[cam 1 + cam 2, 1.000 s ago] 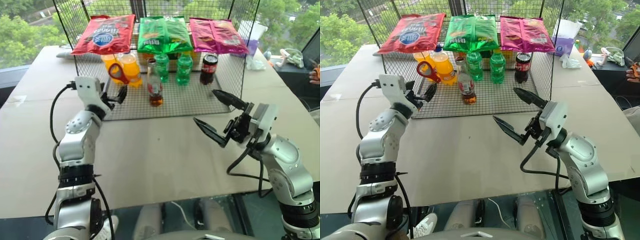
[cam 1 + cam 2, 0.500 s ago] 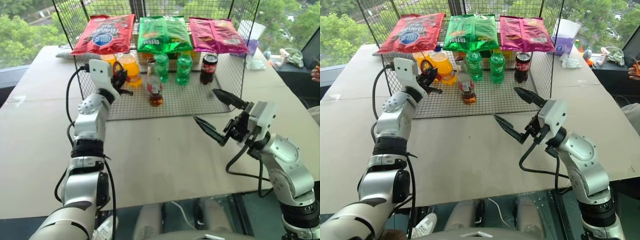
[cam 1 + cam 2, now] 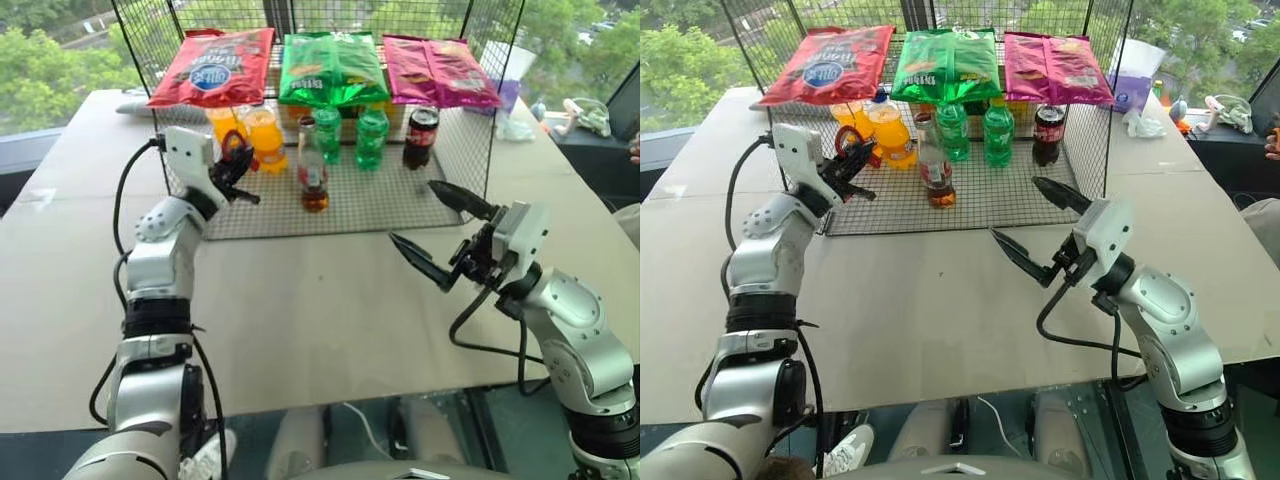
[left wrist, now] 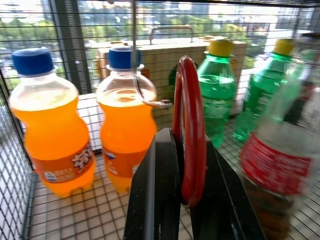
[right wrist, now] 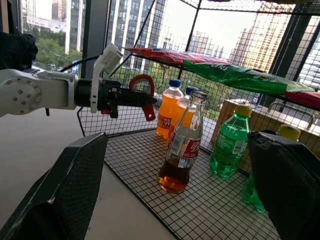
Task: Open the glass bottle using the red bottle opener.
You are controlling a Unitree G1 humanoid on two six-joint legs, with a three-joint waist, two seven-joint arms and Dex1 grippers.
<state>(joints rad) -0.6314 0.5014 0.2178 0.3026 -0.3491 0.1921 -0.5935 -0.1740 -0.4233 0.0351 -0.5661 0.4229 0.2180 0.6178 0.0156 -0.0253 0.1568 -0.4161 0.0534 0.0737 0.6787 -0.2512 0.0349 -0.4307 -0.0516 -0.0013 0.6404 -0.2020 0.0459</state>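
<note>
The left gripper point(image 4: 180, 200) has clamped onto the opener point(image 4: 190, 125), so uncapping the bottle point(image 5: 181, 145) comes next; the right gripper point(image 3: 430, 232) gapes empty.

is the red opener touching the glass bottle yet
Apart. The right wrist view shows the red bottle opener, clamped in the left gripper, with the orange soda bottles showing between it and the glass bottle.
</note>
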